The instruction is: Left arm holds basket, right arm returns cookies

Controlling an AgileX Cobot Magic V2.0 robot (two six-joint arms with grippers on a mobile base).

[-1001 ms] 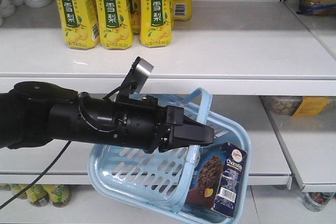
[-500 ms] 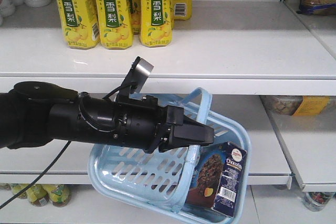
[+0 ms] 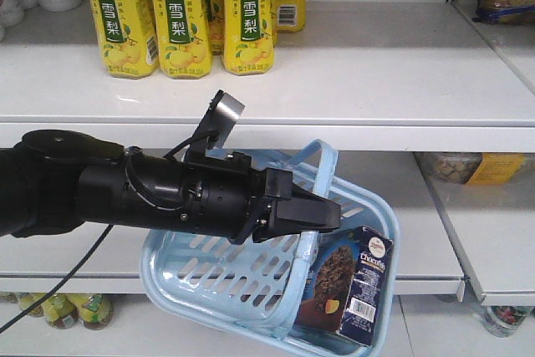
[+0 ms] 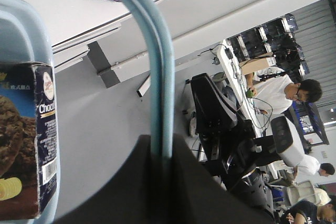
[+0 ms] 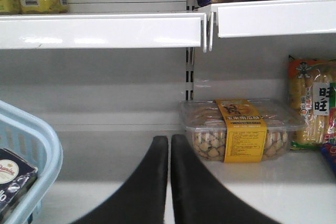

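L arm [image 3: 150, 194] reaches in from 9 o'clock across the front view. The left gripper [image 3: 324, 216] is clamped on the basket [image 3: 221, 277], and the L wrist cam shows the pale blue handle [image 4: 160, 77] running straight down into the closed black jaws. The basket hangs tilted in front of the shelf [image 3: 376, 81], low end toward 5 o'clock. So the hold half looks sorted.

The cookies [image 3: 347, 286] are in the basket, stood on end against the R-hand wall, at about 5 o'clock from the L gripper tip. Nothing is touching the carton.

R wrist cam: the right gripper [image 5: 169, 140] has its fingers pressed together with nothing between them. It's aimed at the lower shelf bay, w/ a clear snack tub [image 5: 241, 132] at 3 o'clock of the tips. Basket rim and a carton corner sit low at 8 o'clock of that view, well apart from the fingers. R arm doesn't show in the front view at all.

My read: the return step hasn't begun and R is parked. Next, R needs to open its fingers, swing toward 8 o'clock and come over the rim. It should take the carton across its narrow faces w/o snagging the handle loop, while L keeps the basket steady. Can't tell yet which shelf spot the carton belongs in. The yellow bottles [image 3: 180, 14] up at 11 o'clock aren't the target.
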